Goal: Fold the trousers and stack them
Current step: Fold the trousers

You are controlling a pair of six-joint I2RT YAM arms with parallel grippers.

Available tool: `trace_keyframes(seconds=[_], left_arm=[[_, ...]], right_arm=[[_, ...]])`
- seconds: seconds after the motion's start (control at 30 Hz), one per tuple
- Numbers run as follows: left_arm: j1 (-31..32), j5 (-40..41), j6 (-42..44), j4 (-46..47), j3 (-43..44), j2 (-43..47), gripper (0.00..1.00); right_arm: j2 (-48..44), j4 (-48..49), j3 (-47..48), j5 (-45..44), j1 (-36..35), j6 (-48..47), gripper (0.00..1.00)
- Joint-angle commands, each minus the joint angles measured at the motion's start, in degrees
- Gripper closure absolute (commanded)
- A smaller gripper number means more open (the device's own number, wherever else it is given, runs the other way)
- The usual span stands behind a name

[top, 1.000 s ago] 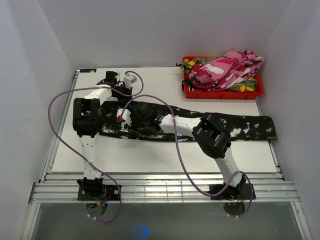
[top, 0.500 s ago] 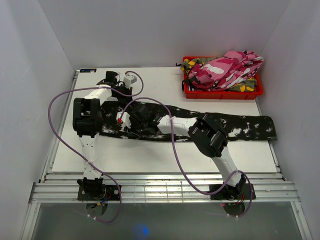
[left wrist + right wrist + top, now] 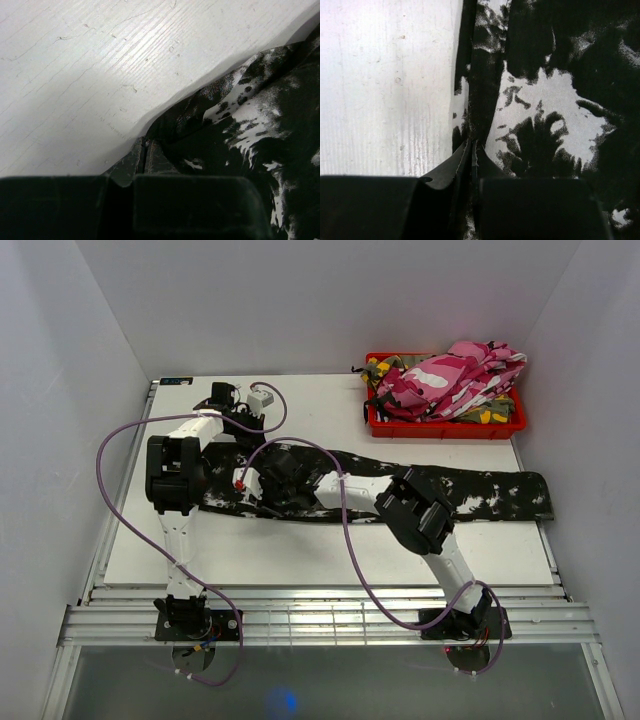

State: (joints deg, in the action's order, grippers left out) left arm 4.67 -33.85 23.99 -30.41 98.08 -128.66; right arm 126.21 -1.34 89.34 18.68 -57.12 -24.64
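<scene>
The desk (image 3: 300, 550) is a flat white board with a fine grain and small scratches, edged along its near side by metal rails (image 3: 330, 620). A red bin (image 3: 445, 430) stands on it in the far right corner, heaped with pink camouflage trousers (image 3: 450, 375) over green-yellow camouflage trousers (image 3: 497, 406). Just in front of the red bin, a pair of black trousers (image 3: 490, 495) with white splotches lies stretched lengthwise across the board. One end lies below the bin's right corner at the board's right edge, and the other lies well to the bin's left. The cloth lies mostly flat, rumpled and folded over at its far-left end. In front of the cloth, further from the bin, the board is bare white.
</scene>
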Motion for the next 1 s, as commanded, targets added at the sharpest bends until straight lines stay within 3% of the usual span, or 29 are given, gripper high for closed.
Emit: trace_keyframes(seconds=[0.0,0.43,0.97], left_arm=[[-0.54,1.94,1.06,-0.88,0.79,1.13,1.00],[-0.80,2.29,1.15,-0.96,1.41,0.69,1.00],[-3.70,0.61,-2.11,-3.42,4.04,3.24,1.00]], right_arm=[[-4.04,-0.59,-1.09,4.08,-0.97,1.35,0.92],[-7.03,0.64,-6.02,6.64,-3.08,4.43,0.92],[-2.20,-1.29,-1.97,6.20,-2.91,4.08,0.92]])
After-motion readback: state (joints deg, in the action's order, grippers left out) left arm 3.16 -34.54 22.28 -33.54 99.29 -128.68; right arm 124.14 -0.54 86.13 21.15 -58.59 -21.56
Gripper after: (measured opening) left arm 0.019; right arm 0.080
